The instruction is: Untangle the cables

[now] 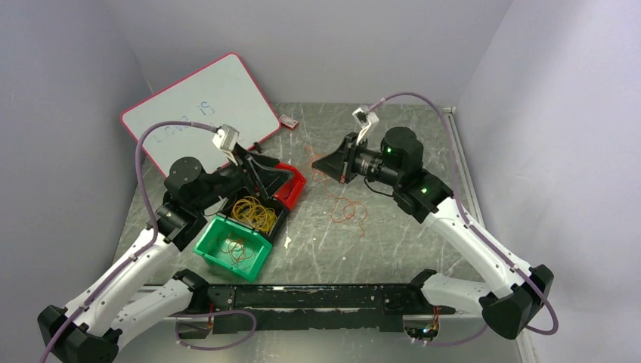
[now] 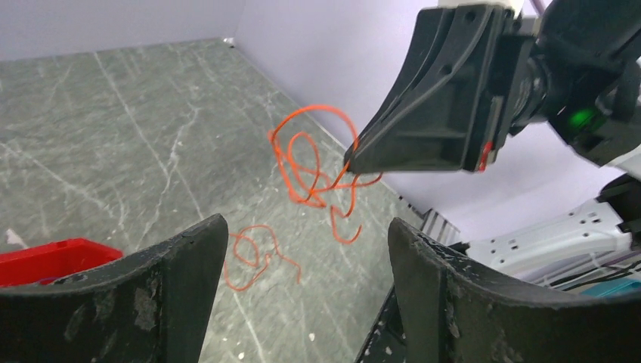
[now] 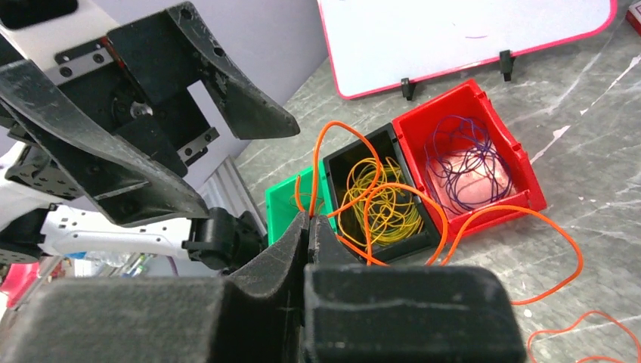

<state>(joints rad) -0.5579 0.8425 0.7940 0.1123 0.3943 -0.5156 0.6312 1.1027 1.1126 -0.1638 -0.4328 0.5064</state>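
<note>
My right gripper (image 1: 317, 164) is shut on a tangle of thin orange cables (image 2: 314, 162) and holds it above the table; its tips (image 3: 310, 221) pinch a strand, with the loops (image 3: 521, 215) hanging down. More orange loops (image 1: 349, 212) lie on the table below, and they also show in the left wrist view (image 2: 257, 257). My left gripper (image 1: 264, 172) hovers over the bins, open and empty (image 2: 302, 249), facing the right gripper (image 2: 438, 98). A black bin (image 3: 336, 162) holds yellow cables (image 3: 382, 200), and a red bin (image 3: 469, 94) holds purple cables (image 3: 465, 162).
The green bin (image 1: 261, 261) holds a few orange loops, beside the black bin (image 1: 283, 219) and the red bin (image 1: 296, 189) at centre left. A pink-framed whiteboard (image 1: 200, 106) leans at the back left. A small red-and-white item (image 1: 288, 120) lies near it. Walls enclose the table.
</note>
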